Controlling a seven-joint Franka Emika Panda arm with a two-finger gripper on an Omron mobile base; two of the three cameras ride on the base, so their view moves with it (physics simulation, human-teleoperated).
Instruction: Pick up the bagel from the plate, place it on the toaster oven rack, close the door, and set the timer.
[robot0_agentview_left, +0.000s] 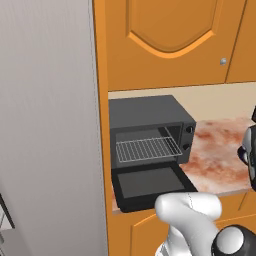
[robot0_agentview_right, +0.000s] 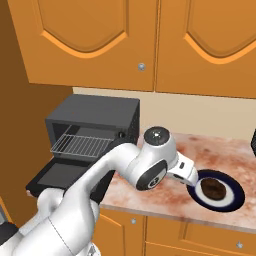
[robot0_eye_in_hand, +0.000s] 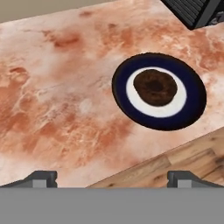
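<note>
Marbled counter (robot0_eye_in_hand: 65, 96); unlabelled bagel (robot0_eye_in_hand: 155, 87) on plate (robot0_eye_in_hand: 192, 109)

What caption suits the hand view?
Open gripper above the marbled counter, bagel on its plate.

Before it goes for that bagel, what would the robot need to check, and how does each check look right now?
1. Bagel lies on the plate, nothing covering it: ok.
2. Gripper open wide enough to take it: ok, the fingertips stand far apart with nothing between them.
3. Gripper lined up over the bagel: not ok, in the hand view the bagel sits above and to the right of the middle.
4. Door folded down: ok.
5. Toaster oven rack bare and ready: ok.
6. Free way along the counter between plate and oven: ok, as far as the right base view shows.
</note>
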